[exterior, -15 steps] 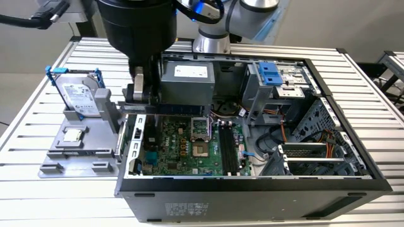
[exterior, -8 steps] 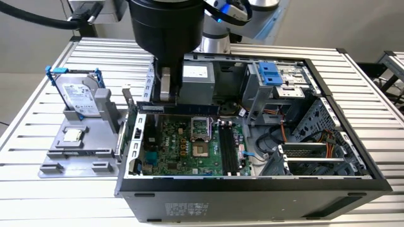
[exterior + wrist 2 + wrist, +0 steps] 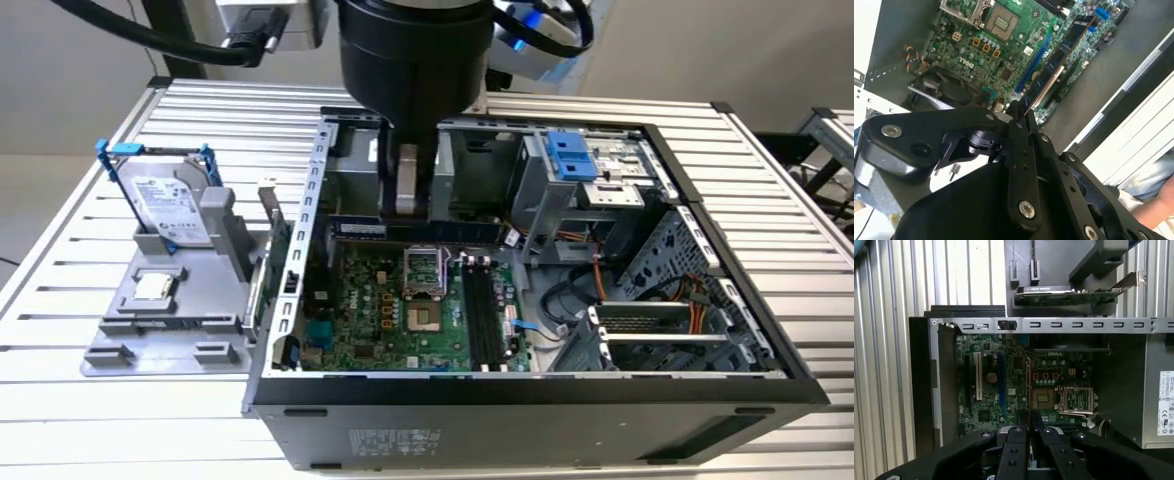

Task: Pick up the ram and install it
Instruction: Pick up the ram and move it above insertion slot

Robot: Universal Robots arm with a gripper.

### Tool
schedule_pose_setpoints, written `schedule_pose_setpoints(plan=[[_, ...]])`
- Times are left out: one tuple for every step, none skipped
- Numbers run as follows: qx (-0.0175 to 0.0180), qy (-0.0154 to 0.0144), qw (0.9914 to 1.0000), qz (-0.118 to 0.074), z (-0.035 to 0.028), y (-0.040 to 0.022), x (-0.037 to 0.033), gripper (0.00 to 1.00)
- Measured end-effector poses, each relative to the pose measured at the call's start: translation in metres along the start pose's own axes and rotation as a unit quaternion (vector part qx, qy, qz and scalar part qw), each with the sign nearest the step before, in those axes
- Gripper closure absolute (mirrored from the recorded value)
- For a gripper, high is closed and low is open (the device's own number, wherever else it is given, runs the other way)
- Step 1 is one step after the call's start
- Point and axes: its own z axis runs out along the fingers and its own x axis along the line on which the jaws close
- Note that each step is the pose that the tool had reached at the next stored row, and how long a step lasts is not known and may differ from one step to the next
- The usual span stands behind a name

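Firmly pinched together, the gripper's (image 3: 406, 212) two fingers clamp the ram (image 3: 461, 229) near its middle. In the second wrist view the stick (image 3: 1059, 60) runs out from the fingertips with its gold edge showing, and in the first wrist view it appears edge-on as a thin line (image 3: 1028, 390) rising from between the closed fingers (image 3: 1015, 437).

The arm's thick dark wrist comes straight down from the top of the exterior view into the open computer case (image 3: 534, 385), with the gripper pointing down at the motherboard (image 3: 387, 320). The ram lies level over the far end of the board, just beyond the processor socket (image 3: 424, 272), and crosswise to the long black slots (image 3: 483, 310). It is held well clear of the board.

Room is tight. One end of the stick sits near the case's side rail (image 3: 318, 200) on the exterior view's left, the other near the metal drive cage (image 3: 541, 190) on the right. Outside the case — close beside it, on the slatted table (image 3: 134, 420) — a hard drive (image 3: 167, 205) with a blue frame stands in a grey holder.
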Motion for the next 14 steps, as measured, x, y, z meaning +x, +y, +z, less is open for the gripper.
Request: schedule_pose_setpoints(plan=[[-0.0002, 0.0000, 1.00000, 0.000, -0.0001, -0.0037, -0.0001, 1.00], [-0.0003, 0.0000, 1.00000, 0.000, -0.0001, -0.0071, -0.0003, 1.00], [-0.0005, 0.0000, 1.00000, 0.000, -0.0002, -0.0107, -0.0004, 1.00], [-0.0006, 0.0000, 1.00000, 0.000, -0.0003, -0.0144, -0.0006, 1.00], [-0.0008, 0.0001, 1.00000, 0.000, -0.0004, -0.0180, -0.0007, 1.00], [-0.0009, 0.0001, 1.00000, 0.000, -0.0004, -0.0219, -0.0008, 1.00], [-0.0011, 0.0000, 1.00000, 0.000, -0.0005, -0.0261, -0.0010, 1.00], [-0.0012, 0.0001, 1.00000, 0.000, -0.0005, -0.0300, -0.0012, 1.00], [-0.0013, 0.0001, 1.00000, 0.000, -0.0006, -0.0341, -0.0013, 1.00], [-0.0014, 0.0001, 1.00000, 0.000, -0.0007, -0.0382, -0.0015, 1.00], [-0.0015, 0.0001, 1.00000, 0.000, -0.0008, -0.0423, -0.0017, 1.00], [-0.0015, 0.0001, 1.00000, 0.000, -0.0008, -0.0464, -0.0018, 1.00], [-0.0015, 0.0000, 1.00000, 0.000, -0.0009, -0.0508, -0.0020, 1.00], [-0.0016, 0.0001, 1.00000, 0.000, -0.0010, -0.0550, -0.0021, 1.00]])
